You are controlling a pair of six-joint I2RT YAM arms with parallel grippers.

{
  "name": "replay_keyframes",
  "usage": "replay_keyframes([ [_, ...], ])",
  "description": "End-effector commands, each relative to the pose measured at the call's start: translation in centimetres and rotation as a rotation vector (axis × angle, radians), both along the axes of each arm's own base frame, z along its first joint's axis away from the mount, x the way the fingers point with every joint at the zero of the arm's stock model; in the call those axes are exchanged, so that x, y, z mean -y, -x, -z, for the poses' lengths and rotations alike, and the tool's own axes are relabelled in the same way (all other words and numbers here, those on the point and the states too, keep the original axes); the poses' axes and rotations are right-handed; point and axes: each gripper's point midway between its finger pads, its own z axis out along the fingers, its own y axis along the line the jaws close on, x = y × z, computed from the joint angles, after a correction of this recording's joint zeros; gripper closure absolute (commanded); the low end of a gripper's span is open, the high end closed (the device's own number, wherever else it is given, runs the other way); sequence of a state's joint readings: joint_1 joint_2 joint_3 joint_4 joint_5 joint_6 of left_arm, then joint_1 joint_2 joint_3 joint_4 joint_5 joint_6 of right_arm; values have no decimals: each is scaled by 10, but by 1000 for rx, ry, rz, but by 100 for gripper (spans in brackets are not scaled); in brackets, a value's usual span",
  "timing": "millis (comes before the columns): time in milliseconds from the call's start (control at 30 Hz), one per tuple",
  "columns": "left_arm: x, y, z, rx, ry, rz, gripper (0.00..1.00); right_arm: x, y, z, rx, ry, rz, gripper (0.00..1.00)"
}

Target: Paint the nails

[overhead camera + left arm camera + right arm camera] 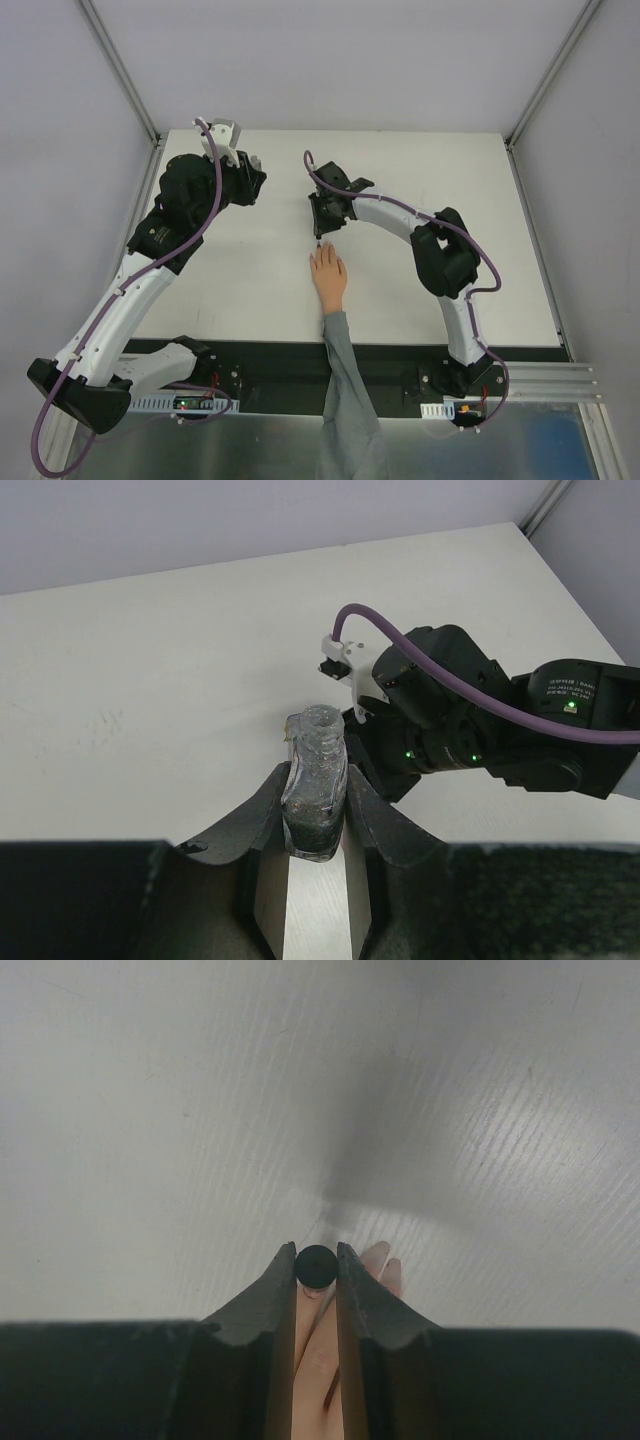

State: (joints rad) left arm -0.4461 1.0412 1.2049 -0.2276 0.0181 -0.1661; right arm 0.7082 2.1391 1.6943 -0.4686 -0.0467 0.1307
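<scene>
White table (260, 270) is taking up most of your top view, with both arm bases sitting at its near edge. Your left arm (150, 260) is reaching up the left side toward the far left part of the table. Your right arm (440, 250) is curving in from the right toward the middle.

Grey sleeve (345, 390) is running up from the near edge between the two bases. It is ending in the peach mannequin hand (328, 275), which is lying flat on the table with fingers pointing away from the bases.

Your left gripper (316, 810) is clamping a small glass bottle (314, 780). The bottle is standing upright, its mouth is showing open with no cap on it, and dark contents are filling the lower part. The jaws are pressing on both its sides. You're seeing this well apart from the mannequin hand, off to the left.

Your right gripper (316, 1255) is hanging just over the mannequin fingertips, pointing down. Its jaws are pinching a small round black cap (316, 1268), seen end-on in the right wrist view. Whatever is hanging under that cap is hiding behind the fingers, so you can't tell if anything is touching the skin.

Last, the nails (378, 1258) are sitting at those fingertips, peeking out just right of the jaws. They are blending into the skin, so you can't tell paint from bare.
</scene>
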Motion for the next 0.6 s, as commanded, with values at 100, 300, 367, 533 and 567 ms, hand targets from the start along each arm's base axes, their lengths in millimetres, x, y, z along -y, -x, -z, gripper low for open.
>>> replay_keyframes([
  [100,1,3,-25,66,22,13,100,-4,-7,-9,5,-14,17,100],
  [300,1,3,-25,65,23,11,100,-1,-8,-7,5,-1,27,99],
  [367,1,3,-24,64,23,11,100,0,-10,-7,6,0,30,100],
  [533,1,3,-24,64,21,11,100,2,-14,-6,9,3,38,99],
  [567,1,3,-24,63,21,11,100,2,-14,-7,10,2,38,100],
])
